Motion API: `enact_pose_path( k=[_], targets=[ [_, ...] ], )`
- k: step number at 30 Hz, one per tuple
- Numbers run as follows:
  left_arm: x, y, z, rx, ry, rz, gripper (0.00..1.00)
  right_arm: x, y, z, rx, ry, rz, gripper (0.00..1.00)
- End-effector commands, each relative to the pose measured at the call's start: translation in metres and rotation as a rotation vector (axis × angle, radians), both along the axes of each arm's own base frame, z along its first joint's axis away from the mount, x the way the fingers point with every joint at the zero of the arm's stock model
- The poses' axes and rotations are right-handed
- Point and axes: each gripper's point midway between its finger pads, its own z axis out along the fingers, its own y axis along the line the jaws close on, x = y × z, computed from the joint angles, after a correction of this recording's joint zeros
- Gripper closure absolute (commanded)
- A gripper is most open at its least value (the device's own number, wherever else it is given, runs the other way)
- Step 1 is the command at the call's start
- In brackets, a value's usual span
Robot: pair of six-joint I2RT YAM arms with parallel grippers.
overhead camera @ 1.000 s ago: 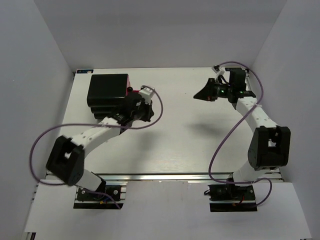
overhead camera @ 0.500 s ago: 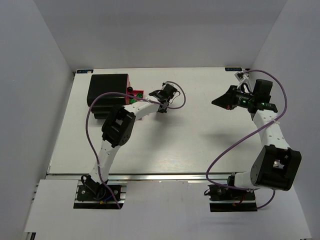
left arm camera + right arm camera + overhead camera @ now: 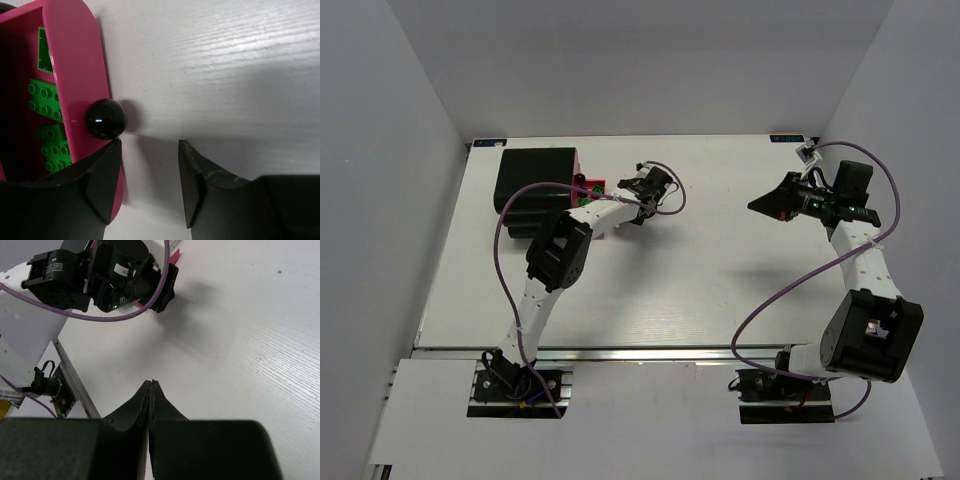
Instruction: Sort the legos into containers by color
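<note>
A pink drawer point(image 3: 75, 75) stands pulled out of the black cabinet point(image 3: 535, 180), with several green legos point(image 3: 47, 95) inside. Its round black knob point(image 3: 106, 119) sits just ahead of my left gripper's point(image 3: 150, 145) left finger. That gripper is open with only bare table between its fingers. From above, the left gripper point(image 3: 618, 192) points at the drawer point(image 3: 588, 187) from the right. My right gripper point(image 3: 150, 382) is shut on nothing and hangs over the table's far right point(image 3: 762, 205). No red or yellow legos show.
White walls close in the table on three sides. The left arm's wrist and purple cable point(image 3: 110, 275) lie across the right wrist view. An aluminium rail point(image 3: 640, 352) runs along the near edge by the arm bases.
My left arm came down at the drawer's right side, and its gripper has opened. The right arm drew back to the right and its jaws stayed closed.
</note>
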Motion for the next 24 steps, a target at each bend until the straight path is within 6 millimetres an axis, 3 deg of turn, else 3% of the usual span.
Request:
enact_pose_path(
  k=[1,10,24],
  targets=[
    [0.005,0.015,0.001,0.072,-0.009,0.042,0.40,-0.007,0.000,0.005,0.017,-0.020,0.019,1.00],
    [0.004,0.039,0.005,0.145,-0.028,0.115,0.24,-0.006,-0.002,0.004,0.023,-0.015,0.010,1.00],
    [-0.010,0.085,0.000,0.235,0.003,0.192,0.17,-0.005,-0.006,0.002,0.039,0.005,-0.001,1.00]
  ],
)
